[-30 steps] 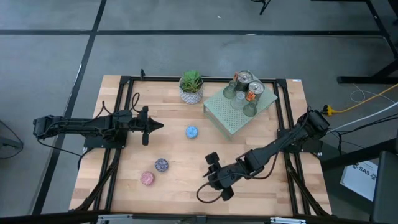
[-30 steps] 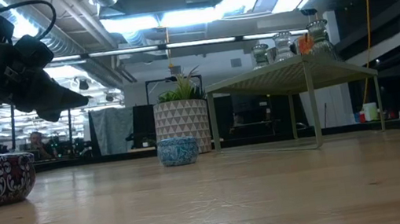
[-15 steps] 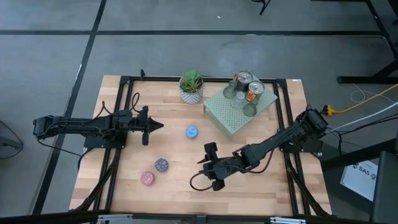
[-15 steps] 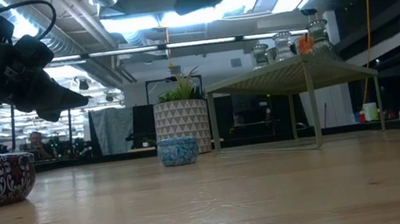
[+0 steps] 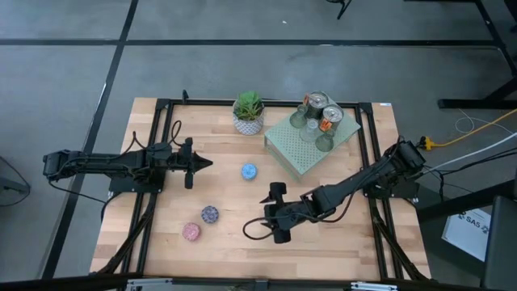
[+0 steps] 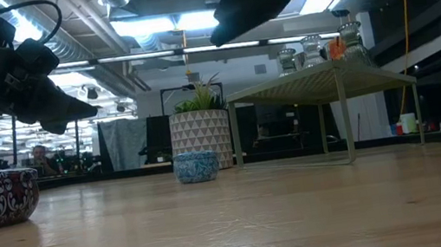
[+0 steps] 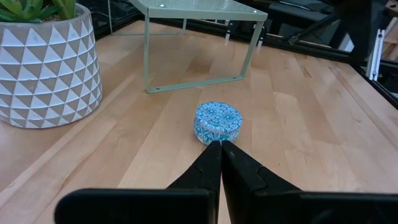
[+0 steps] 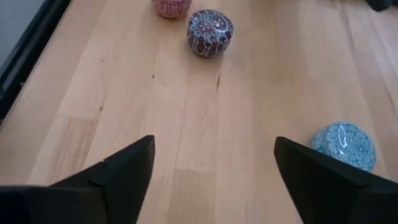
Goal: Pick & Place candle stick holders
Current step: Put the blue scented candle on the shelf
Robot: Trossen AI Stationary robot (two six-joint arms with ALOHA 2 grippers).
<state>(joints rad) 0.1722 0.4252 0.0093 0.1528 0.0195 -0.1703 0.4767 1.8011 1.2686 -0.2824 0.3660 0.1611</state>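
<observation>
Right gripper (image 5: 271,212) hung wide open mid-table, apparently readied for the purple mosaic holder (image 5: 210,214) and pink holder (image 5: 191,232) near the front-left corner; left gripper (image 5: 189,164) waited shut near the blue holder (image 5: 249,170)

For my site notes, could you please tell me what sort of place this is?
Probably a robotics lab or workshop: a light wooden table on a bare grey concrete floor, exposed ceiling ducts overhead, and workstations with a seated person behind.
</observation>
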